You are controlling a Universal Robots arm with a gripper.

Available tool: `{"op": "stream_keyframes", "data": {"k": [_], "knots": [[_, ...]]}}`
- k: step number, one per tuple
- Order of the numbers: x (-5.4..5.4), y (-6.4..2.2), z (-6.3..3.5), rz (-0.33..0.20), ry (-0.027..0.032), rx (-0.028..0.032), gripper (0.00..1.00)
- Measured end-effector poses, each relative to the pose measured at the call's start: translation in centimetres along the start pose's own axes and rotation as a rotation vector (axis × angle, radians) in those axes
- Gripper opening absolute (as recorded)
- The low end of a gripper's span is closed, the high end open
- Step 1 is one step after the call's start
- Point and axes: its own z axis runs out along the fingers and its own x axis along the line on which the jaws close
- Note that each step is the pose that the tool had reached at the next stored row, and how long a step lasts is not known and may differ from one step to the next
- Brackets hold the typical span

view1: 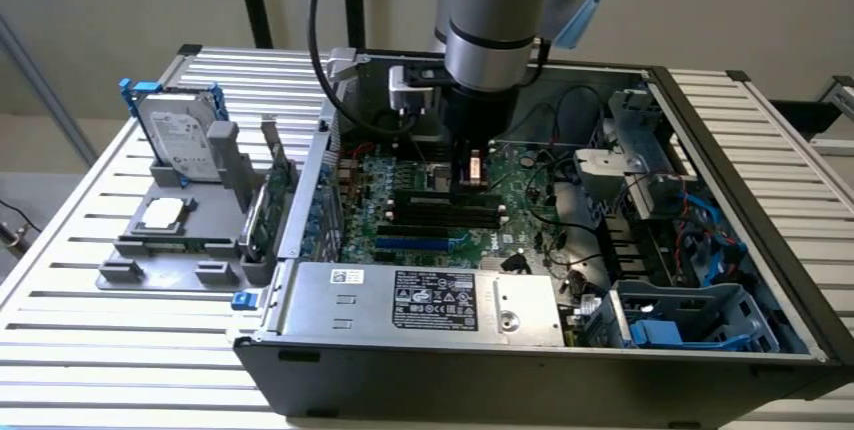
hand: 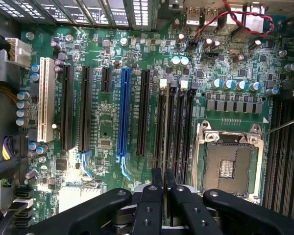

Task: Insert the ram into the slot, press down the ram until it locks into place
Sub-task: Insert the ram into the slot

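as gripper point(hand: 163, 173) clamps ram point(hand: 165, 137), motherboard point(hand: 108, 122) lies below.

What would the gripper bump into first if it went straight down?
Probably the black slot right beneath the gripper, where a thin strip, likely the ram, stands. How close is hard to judge.

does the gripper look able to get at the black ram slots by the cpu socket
Probably yes: the gripper hangs right above the black slots, the case is open on that side, and nothing lies across them.
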Motion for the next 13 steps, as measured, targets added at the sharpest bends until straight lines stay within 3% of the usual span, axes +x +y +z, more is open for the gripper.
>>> {"op": "stream_keyframes", "data": {"k": [6, 13], "knots": [[0.05, -0.05, 0.25, 0.0, 0.0121, -0.0006, 0.13], [0.06, -0.06, 0.55, 0.0, 0.0131, -0.0001, 0.13]]}}
